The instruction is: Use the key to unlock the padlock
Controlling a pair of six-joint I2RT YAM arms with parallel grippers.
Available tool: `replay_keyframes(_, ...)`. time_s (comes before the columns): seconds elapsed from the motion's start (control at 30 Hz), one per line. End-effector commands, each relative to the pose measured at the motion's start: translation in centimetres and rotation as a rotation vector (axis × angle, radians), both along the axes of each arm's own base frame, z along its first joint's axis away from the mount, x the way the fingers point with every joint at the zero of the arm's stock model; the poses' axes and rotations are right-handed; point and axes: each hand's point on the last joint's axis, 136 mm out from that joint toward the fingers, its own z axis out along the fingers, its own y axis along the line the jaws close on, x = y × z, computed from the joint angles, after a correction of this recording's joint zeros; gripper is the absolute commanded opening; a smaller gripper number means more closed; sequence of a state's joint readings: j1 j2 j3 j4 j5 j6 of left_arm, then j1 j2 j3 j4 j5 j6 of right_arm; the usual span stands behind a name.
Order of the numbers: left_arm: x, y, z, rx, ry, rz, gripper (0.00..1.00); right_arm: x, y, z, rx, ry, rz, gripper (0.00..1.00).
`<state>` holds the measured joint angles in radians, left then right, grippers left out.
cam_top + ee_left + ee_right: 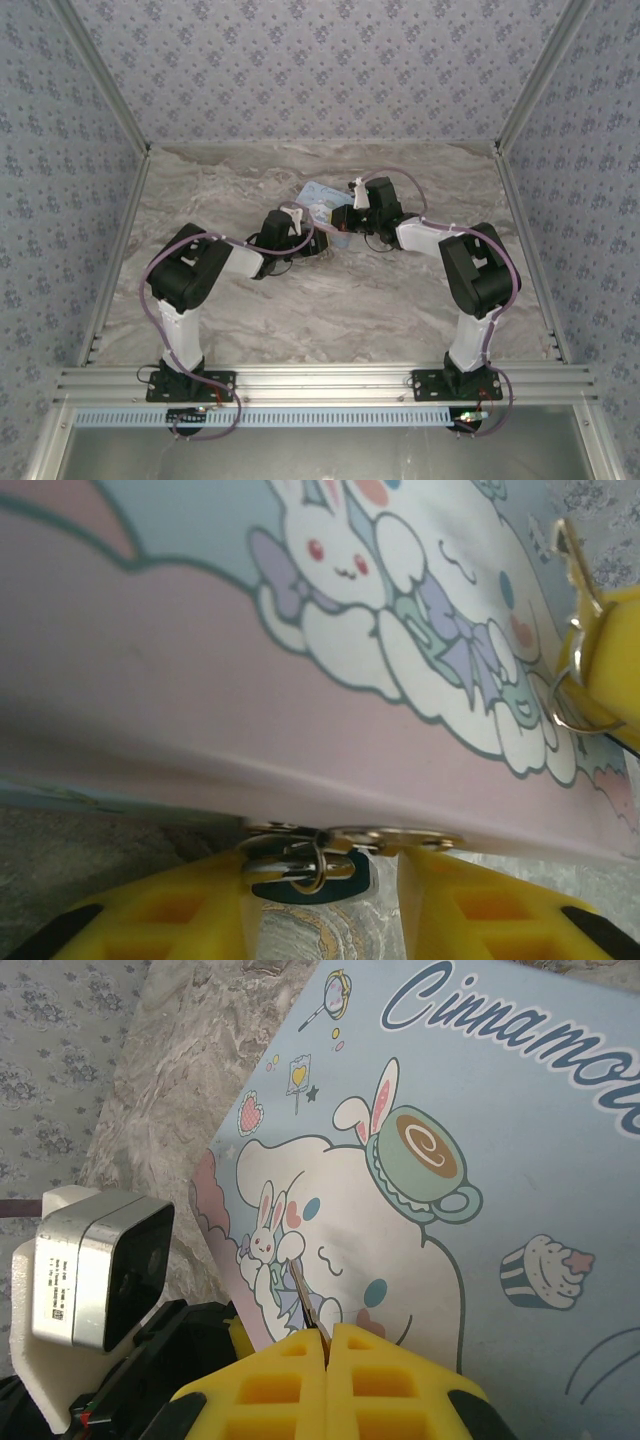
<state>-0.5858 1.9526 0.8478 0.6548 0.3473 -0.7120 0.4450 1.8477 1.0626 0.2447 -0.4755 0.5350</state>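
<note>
Two yellow-fingered grippers beside light-blue rectangular cartoon tin. Left gripper: jaws spread, tiny teal silver-shackled padlock between them. Right gripper: jaws pressed together, pinching thin metal key.

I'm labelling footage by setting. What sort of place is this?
Probably a lab test booth, not a home: a marble-patterned table boxed in by wallpapered panels and aluminium framing, with a left arm and right arm bolted on.
</note>
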Motion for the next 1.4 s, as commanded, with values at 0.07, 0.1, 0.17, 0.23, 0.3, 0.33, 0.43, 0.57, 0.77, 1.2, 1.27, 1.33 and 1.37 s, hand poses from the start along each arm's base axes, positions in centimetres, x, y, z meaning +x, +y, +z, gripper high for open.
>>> replay_keyframes(0.07,-0.3,0.1,-1.1,-0.007,0.039,0.024,0.36,-2.3,-0.7,-3.4,-0.059,0.134,-0.001,0.03)
replay_keyframes(0.1,-0.2,0.2,-1.2,-0.010,0.045,0.031,0.34,-2.4,-0.6,-3.4,-0.060,0.135,0.000,0.04)
replay_keyframes(0.17,-0.1,0.3,-1.2,-0.021,0.057,0.042,0.32,-2.4,-0.7,-3.4,-0.060,0.135,-0.001,0.04)
replay_keyframes(0.23,0.0,0.4,-1.3,-0.028,0.065,0.051,0.32,-2.4,-0.7,-3.4,-0.061,0.134,-0.002,0.04)
replay_keyframes(0.3,0.2,0.7,-1.4,-0.035,0.076,0.066,0.31,-2.5,-0.6,-3.4,-0.061,0.134,0.000,0.04)
replay_keyframes(0.33,0.3,0.7,-1.5,-0.040,0.080,0.067,0.31,-2.4,-0.7,-3.5,-0.062,0.135,-0.002,0.04)
replay_keyframes(0.43,0.5,0.9,-1.7,-0.057,0.093,0.081,0.33,-2.4,-0.6,-3.4,-0.061,0.134,-0.001,0.04)
replay_keyframes(0.57,0.6,1.1,-1.8,-0.076,0.106,0.098,0.33,-2.5,-0.6,-3.4,-0.062,0.133,-0.001,0.04)
replay_keyframes(0.77,0.8,1.3,-2.0,-0.084,0.112,0.118,0.37,-2.5,-0.5,-3.4,-0.062,0.133,0.000,0.04)
replay_keyframes(1.2,0.9,1.2,-2.1,-0.085,0.115,0.118,0.28,-2.4,-0.2,-3.0,-0.058,0.119,0.009,0.04)
replay_keyframes(1.27,0.9,1.3,-1.8,-0.088,0.111,0.116,0.27,-2.2,-0.1,-2.5,-0.055,0.105,0.011,0.04)
replay_keyframes(1.33,0.7,1.4,-1.6,-0.090,0.111,0.117,0.27,-1.9,-0.2,-1.7,-0.052,0.079,0.011,0.04)
replay_keyframes(1.37,0.6,1.4,-1.3,-0.094,0.110,0.116,0.27,-1.7,-0.2,-1.1,-0.050,0.060,0.014,0.04)
